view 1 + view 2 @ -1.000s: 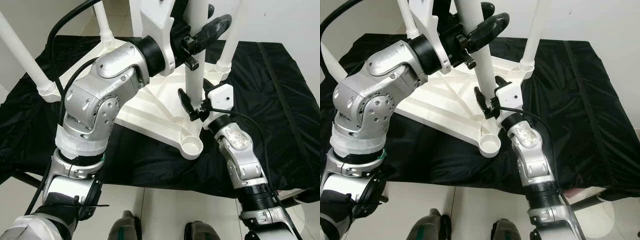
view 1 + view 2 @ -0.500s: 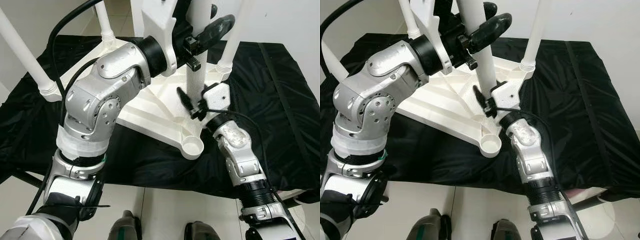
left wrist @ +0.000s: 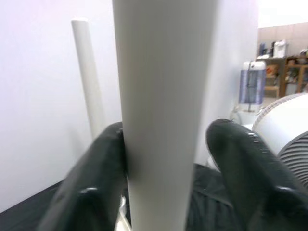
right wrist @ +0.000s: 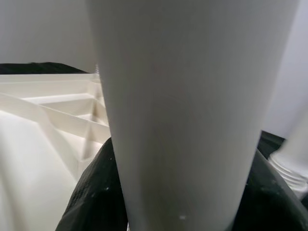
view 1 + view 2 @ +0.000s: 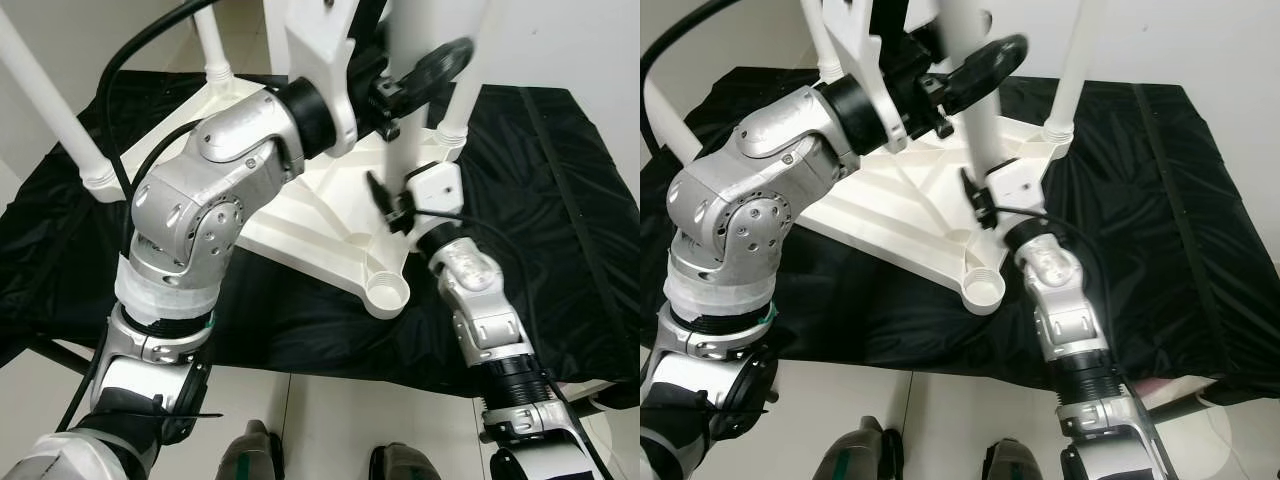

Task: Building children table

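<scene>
The white children's table (image 5: 310, 215) lies upside down on a black cloth (image 5: 560, 200). Three white legs stand in its corner sockets; the near corner socket (image 5: 386, 293) is empty. A loose white leg (image 5: 405, 135) is held upright over the underside, behind that socket. My left gripper (image 5: 412, 78) is open loosely around this leg high up, and the left wrist view has the leg (image 3: 163, 96) between its black fingers (image 3: 91, 183). My right gripper (image 5: 398, 195) is shut on the leg lower down, near its foot. Its black fingers (image 4: 91, 192) flank the leg (image 4: 187, 96).
Fitted legs rise at the far left (image 5: 40, 100), the back (image 5: 207, 35) and the back right (image 5: 462, 70). The cloth's front edge hangs over pale floor tiles, where my feet (image 5: 250, 460) stand. A white wall is behind; a fan (image 3: 284, 130) is off to one side.
Both grippers and the held leg have shifted a little. The right gripper's finger and the left gripper's finger are now blurred with motion.
</scene>
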